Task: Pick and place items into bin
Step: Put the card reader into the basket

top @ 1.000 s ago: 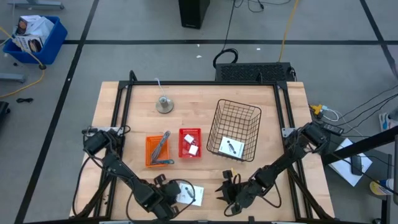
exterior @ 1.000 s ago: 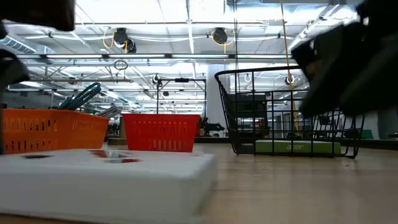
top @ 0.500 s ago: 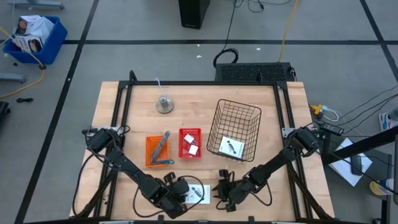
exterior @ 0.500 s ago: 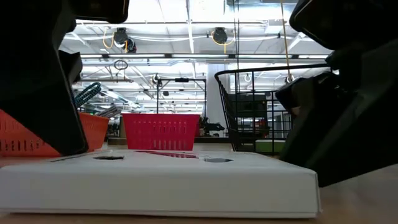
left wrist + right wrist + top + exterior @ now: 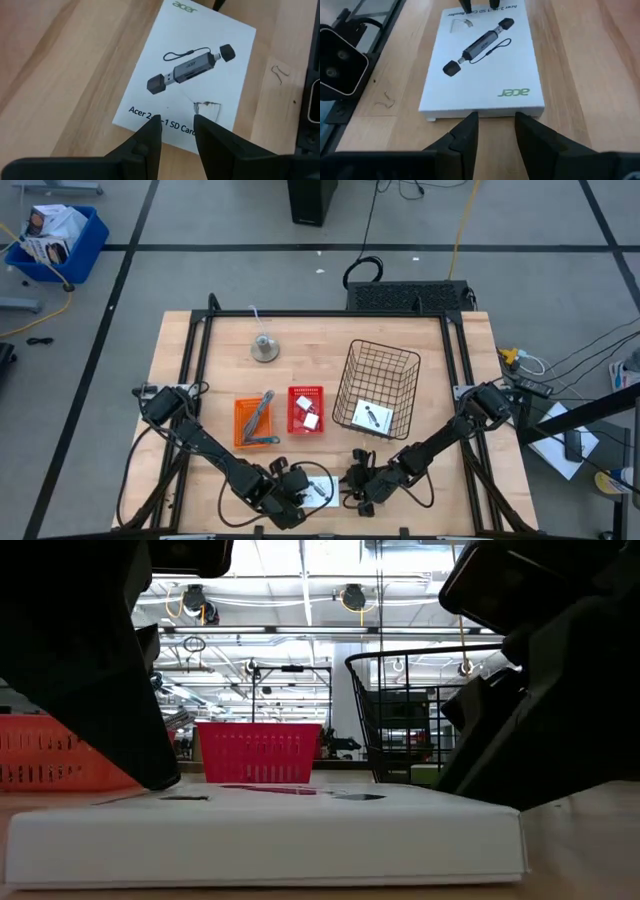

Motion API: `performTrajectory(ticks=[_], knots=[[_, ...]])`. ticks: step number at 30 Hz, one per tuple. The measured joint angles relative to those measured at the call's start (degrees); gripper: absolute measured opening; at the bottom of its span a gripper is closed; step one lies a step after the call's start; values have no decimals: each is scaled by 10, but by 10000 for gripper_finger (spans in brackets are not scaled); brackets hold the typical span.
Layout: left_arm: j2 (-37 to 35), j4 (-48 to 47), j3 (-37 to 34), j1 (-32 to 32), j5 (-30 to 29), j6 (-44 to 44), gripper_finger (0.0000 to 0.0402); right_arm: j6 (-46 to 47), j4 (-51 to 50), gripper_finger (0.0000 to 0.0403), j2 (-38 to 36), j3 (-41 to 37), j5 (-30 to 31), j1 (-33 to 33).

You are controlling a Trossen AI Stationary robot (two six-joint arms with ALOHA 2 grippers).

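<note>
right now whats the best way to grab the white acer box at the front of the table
Grip the white Acer box across its short width, coming straight down: it lies flat, thin and rectangular. Both hands already flank it, the left hand at one end, the right hand at the other, fingers open.

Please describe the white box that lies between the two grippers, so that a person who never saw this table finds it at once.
On the wooden table, look at the near edge, in front of the red bin. The white Acer box lies flat there between the left gripper and the right gripper. Unlike the similar box in the wire basket, it lies directly on the wood.
</note>
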Motion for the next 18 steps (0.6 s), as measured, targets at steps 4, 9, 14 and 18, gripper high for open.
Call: performTrajectory(ticks=[4, 9, 14, 18], knots=[[26, 14, 2, 2, 10, -7, 124, -4, 35, 121, 1, -2, -19, 1], [36, 25, 2, 3, 11, -16, 124, -2, 54, 121, 1, -2, -40, 2], [37, 29, 1, 3, 12, -14, 124, -16, 97, 121, 1, -3, -41, 2], [36, 28, 0, 4, 13, -12, 124, -39, 125, 121, 1, -3, -40, 2]])
